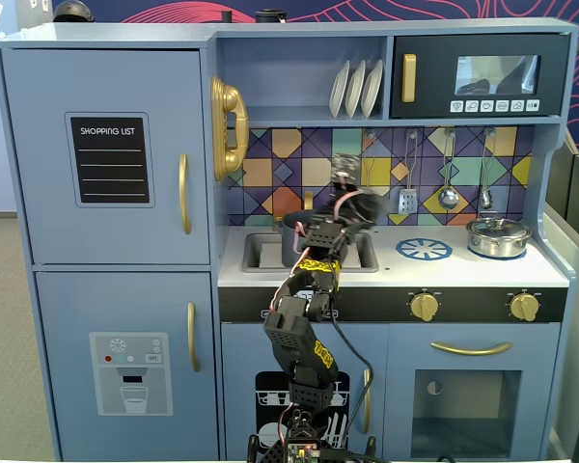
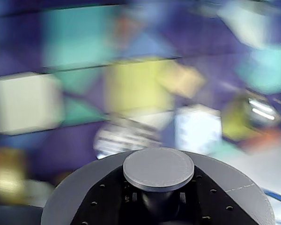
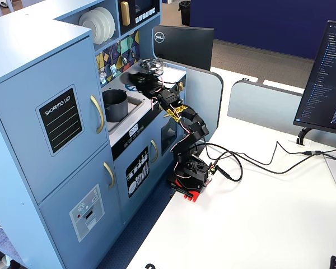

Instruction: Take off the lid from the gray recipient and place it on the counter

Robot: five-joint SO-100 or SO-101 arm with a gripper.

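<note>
- One lid (image 2: 159, 171) fills the bottom of my wrist view, dark gray and matte, its flat round knob sitting right in front of the camera; I read the claw (image 1: 359, 206) as clenched on that knob, carrying the lid in the air.
- In a fixed view the gray recipient (image 3: 115, 105) stands open in the sink basin, with the lid lifted clear of it.
- The lid looks light, stiff plastic to me; the knob is the only sensible hold, and its smooth sides could slip if I swing fast.
- The counter (image 1: 444, 268) is flat, white and hard, with free space around the printed blue burner (image 1: 424, 249).
- A shiny silver pot (image 1: 498, 235) sits at the right end, so I'd keep away from it.
</note>
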